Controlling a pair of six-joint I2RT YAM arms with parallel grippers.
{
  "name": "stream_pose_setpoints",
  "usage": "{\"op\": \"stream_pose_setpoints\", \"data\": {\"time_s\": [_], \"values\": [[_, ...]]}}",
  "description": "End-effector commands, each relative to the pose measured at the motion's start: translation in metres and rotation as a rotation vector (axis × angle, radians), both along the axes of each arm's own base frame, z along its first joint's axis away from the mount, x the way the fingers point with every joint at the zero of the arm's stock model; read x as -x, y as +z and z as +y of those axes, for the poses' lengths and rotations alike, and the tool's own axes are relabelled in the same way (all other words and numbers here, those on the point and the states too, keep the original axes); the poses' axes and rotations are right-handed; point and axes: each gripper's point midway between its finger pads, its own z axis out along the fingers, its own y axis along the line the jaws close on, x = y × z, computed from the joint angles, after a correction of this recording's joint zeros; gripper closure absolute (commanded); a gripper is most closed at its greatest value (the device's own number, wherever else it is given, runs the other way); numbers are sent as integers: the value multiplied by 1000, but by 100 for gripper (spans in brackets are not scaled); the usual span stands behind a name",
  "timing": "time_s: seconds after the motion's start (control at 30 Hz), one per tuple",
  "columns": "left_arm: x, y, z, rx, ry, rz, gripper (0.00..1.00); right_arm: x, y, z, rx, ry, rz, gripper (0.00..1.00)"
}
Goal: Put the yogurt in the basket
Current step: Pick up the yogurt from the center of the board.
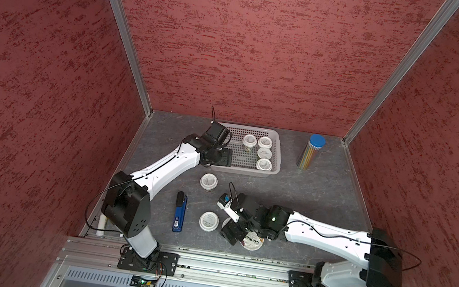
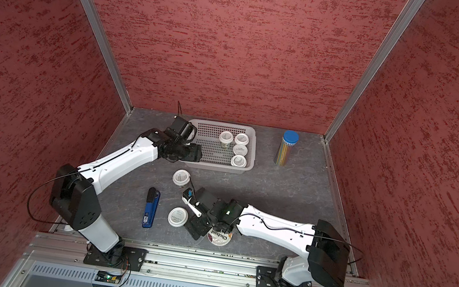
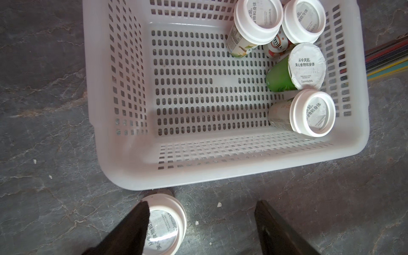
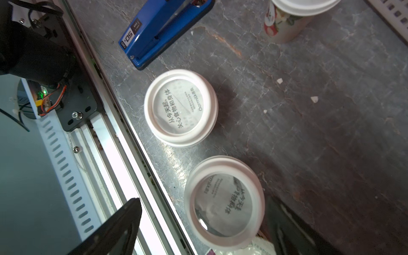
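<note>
Blue stapler (image 1: 179, 212) lies by four loose yogurt cups (image 1: 208, 181) on the counter (image 1: 321, 200), four more stand in the basket (image 1: 248, 171); left fingers (image 3: 132, 227) gape empty beside its rim, right fingers (image 4: 119, 225) spread around one loose cup (image 4: 223, 203).

Findings: the wide cup's lid (image 1: 252, 240) (image 2: 220, 236) reads "Chobani" in both top views. The green cup's foil lid (image 3: 307, 66) reads "从今天起, 关心食物和身体" and "Oarmilk". A white cup lid (image 4: 180, 106) carries the same wording. The blue stapler (image 4: 154, 33) is marked "50".
</note>
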Motion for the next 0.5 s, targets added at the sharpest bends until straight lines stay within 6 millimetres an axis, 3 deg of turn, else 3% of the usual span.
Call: {"op": "stream_pose_setpoints", "data": {"time_s": [0.0,0.47], "values": [[3,1,2,6,3,-3,21,-7,-9,-6,52,-55,-20,9],[1,1,0,6,0,-1,21,-12,-25,-12,96,-86,-39,19]]}}
